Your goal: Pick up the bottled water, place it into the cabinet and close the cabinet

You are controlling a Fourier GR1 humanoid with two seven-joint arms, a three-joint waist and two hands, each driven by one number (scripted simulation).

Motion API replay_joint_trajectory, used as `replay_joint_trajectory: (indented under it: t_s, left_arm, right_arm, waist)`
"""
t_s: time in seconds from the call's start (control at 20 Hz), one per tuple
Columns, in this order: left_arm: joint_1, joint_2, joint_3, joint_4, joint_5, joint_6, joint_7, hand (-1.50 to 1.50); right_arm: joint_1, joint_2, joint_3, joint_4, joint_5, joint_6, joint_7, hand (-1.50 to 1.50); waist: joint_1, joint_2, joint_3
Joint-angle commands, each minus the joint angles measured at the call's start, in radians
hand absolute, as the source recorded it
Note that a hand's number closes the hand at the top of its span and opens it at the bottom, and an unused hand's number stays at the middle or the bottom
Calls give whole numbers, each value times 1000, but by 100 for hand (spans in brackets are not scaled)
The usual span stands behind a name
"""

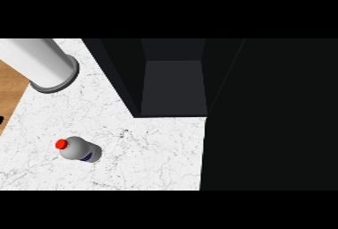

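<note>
Bottle (80, 150) on counter (152, 152), left of cabinet (173, 85)

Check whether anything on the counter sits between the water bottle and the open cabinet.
Nothing visible does. The water bottle stands on the white marble counter, with only bare marble between it and the dark cabinet opening. The grey cylinder stands off to the upper left.

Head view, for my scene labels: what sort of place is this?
Likely a kitchen counter: a white marble-look countertop, a dark open cabinet and a red-capped water bottle.

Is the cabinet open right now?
Open: the cabinet shows its dark empty inside; the bottle stands outside on the counter.
</note>
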Motion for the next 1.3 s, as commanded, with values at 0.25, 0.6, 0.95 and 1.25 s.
replay_joint_trajectory:
  t_s: [0.25, 0.6, 0.95, 1.25]
  left_arm:
    - [19, -24, -27, 263, -83, -119, -123, -150]
    - [-90, -12, -15, 577, -104, -174, -219, -150]
    - [-233, 6, -22, 936, -246, -202, -452, -150]
    - [-279, -9, -57, 1123, -315, -253, -625, -150]
  right_arm:
    - [184, -59, 62, -188, 39, 12, -38, -150]
    - [245, -89, 110, -180, 75, 4, -117, -150]
    - [211, -113, 114, -154, 55, -21, -130, -150]
    - [292, -149, 167, -178, 110, -52, -165, -150]
  waist:
    - [-11, -2, -1]
    - [-16, 0, -1]
    - [-17, 5, -3]
    - [-18, 5, -3]
